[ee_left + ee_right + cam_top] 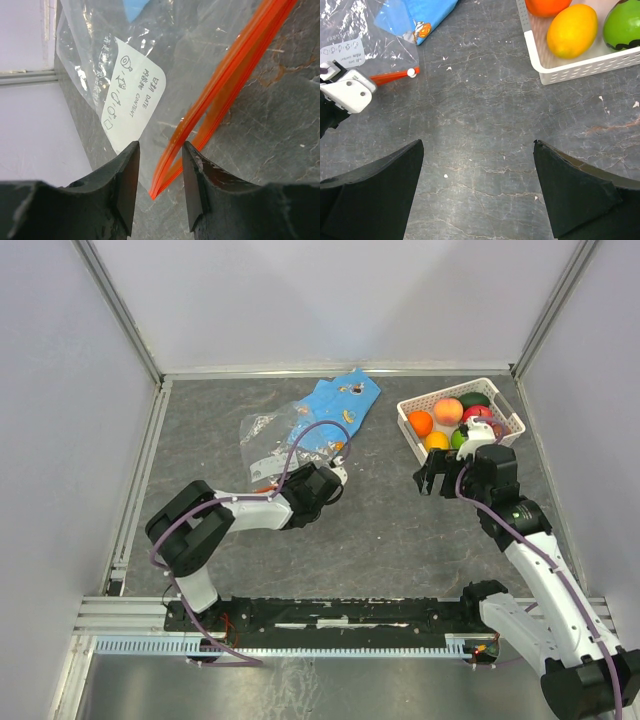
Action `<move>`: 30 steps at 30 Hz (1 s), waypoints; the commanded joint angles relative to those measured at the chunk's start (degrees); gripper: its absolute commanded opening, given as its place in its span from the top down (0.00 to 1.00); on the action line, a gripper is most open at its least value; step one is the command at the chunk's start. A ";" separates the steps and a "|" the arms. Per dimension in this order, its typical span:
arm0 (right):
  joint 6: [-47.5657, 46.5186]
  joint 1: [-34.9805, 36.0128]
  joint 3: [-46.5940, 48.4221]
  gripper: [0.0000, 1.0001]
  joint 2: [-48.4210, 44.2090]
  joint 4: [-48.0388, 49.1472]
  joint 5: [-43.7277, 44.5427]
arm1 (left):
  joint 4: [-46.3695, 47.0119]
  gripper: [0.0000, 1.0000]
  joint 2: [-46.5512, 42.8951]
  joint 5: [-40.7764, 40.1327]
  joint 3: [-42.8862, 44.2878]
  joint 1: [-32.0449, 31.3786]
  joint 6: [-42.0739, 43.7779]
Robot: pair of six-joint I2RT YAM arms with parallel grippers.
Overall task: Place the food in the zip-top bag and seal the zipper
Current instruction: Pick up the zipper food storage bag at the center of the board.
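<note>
The clear zip-top bag [268, 435] lies flat left of centre, its white label [131, 102] facing up. Its orange-red zipper [225, 85] runs diagonally, and the strip's near corner sits between the jaws of my left gripper [160, 147], which are partly apart and touch neither side. The small white slider [411, 72] shows at the zipper's end. The food [455, 420] lies in the white basket [412, 435]: a yellow fruit [571, 30], an orange one [547, 6] and a green one [622, 25] are near its corner. My right gripper [477, 145] hangs wide open over bare table, just in front of the basket.
A blue patterned cloth [340, 405] lies partly under the bag's far side. Grey walls and metal rails close in the table on the left, back and right. The white basket stands at the back right, close to the right wall.
</note>
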 commanded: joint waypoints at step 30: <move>-0.88 0.37 0.26 0.01 2.42 4.55 -3.56 | -9.33 0.97 -2.53 -6.54 10.92 -0.11 -7.19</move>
